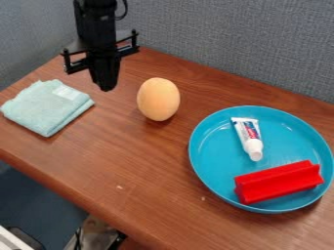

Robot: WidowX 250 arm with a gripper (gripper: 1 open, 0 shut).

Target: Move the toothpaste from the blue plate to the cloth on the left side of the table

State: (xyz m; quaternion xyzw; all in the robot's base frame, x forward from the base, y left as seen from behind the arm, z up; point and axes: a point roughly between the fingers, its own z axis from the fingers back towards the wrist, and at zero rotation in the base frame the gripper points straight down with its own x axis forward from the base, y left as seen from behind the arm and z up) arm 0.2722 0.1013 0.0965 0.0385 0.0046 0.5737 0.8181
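The toothpaste (248, 137) lies flat inside the blue plate (209, 148) at the right of the tabletop (117, 146), its cap pointing toward the near edge and its body reaching toward the far rim. Just nearer than it, in the same plate, a red rectangular block (278, 182) lies slantwise, close to the tube's cap end but not clearly touching it.

The gripper (104, 82) hangs well apart from the tube, over the far left part of the tabletop, pointing straight down from a dark arm that comes in at the top of the view. Its jaws are drawn fully together and hold nothing; the tip shows as one narrow dark mass. It stands above the bare wood, between the cloth (46, 105) and an orange egg shape (158, 99), closer to the far edge than either. Whether the tip touches the wood cannot be told from this angle.

The cloth lies folded at the left side, near the left edge, with nothing on it. The egg shape stands upright on the wood around the middle, to the left of the plate and apart from it. So the egg shape lies between the jaws and the plate, and the toothpaste rests on the other side of the scene from the gripper.
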